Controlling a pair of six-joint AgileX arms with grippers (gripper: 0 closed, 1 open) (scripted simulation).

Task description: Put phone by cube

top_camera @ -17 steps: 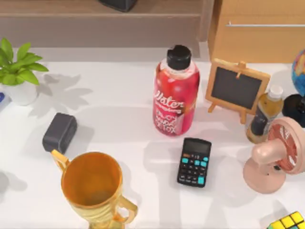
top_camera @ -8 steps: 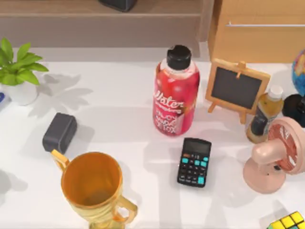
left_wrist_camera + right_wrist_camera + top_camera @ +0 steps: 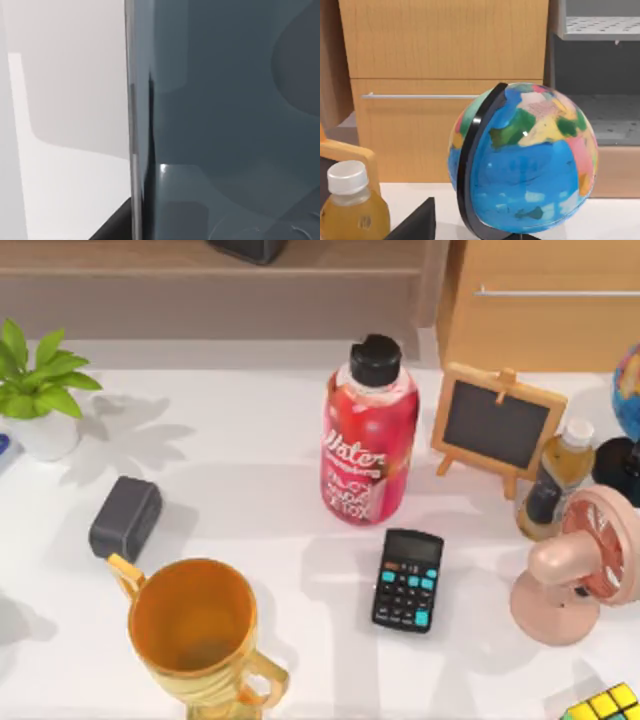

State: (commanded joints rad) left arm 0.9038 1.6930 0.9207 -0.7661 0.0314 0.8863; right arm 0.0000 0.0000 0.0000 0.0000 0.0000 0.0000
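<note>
Starting at the left of the table, we are seeing the phone (image 3: 225, 115) pressed close against our left arm's wrist camera. We cannot tell whether the left gripper is clamped on it or how wide it is standing. One straight bright edge and a broad flat face are showing, so we are judging that the long axis is running along that edge; which way it is pointing over the table we cannot tell. The cube (image 3: 605, 705) is sitting far off at the near right corner, right by the table's edge. The risks are lying along that crossing: the tall gold trophy cup (image 3: 195, 635) and the black calculator (image 3: 408, 580) are both standing between, and a low carry would be clipping one of them. The slab is looking smooth (a poor surface for a light hold), so we are expecting it could slip or swing. A hard set-down could also be nudging the cube off the edge. Our right arm is idling at the right side, facing the globe (image 3: 525, 160).
</note>
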